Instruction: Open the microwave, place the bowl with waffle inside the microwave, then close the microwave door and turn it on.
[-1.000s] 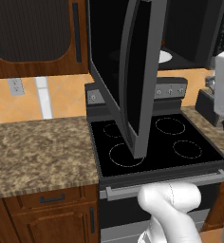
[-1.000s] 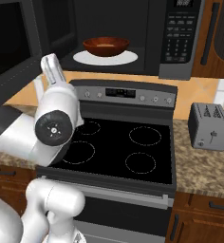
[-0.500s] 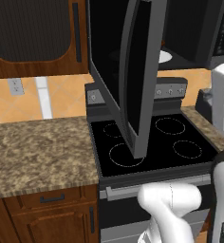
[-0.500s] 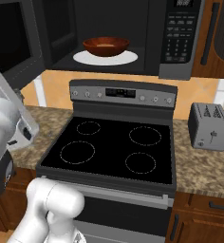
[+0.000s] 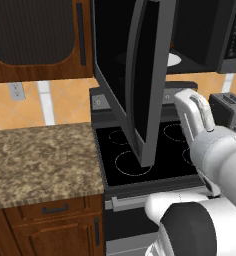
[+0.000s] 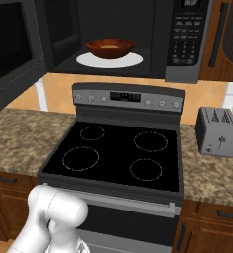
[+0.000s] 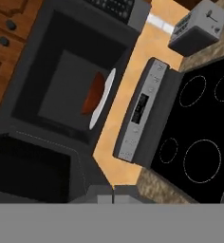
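Observation:
The microwave hangs above the stove with its door swung wide open to the left. Inside, the reddish-brown bowl rests on the white turntable plate; a thin tan sliver of the waffle shows over its rim. In the left base view the door stands edge-on. The hand view looks down, rolled, into the cavity, with the bowl seen from the side. My gripper is shut, its tips close together, holding nothing, and sits back from the cavity beside the door.
Below the microwave lies a black-topped stove with a grey control panel. A silver toaster stands on the granite counter to the right. More counter runs to the left. My arm rises over the stove's right side.
The arm has swung out of the left of the right base view and in over the stove in the left base view. Bowl and open door have stayed put.

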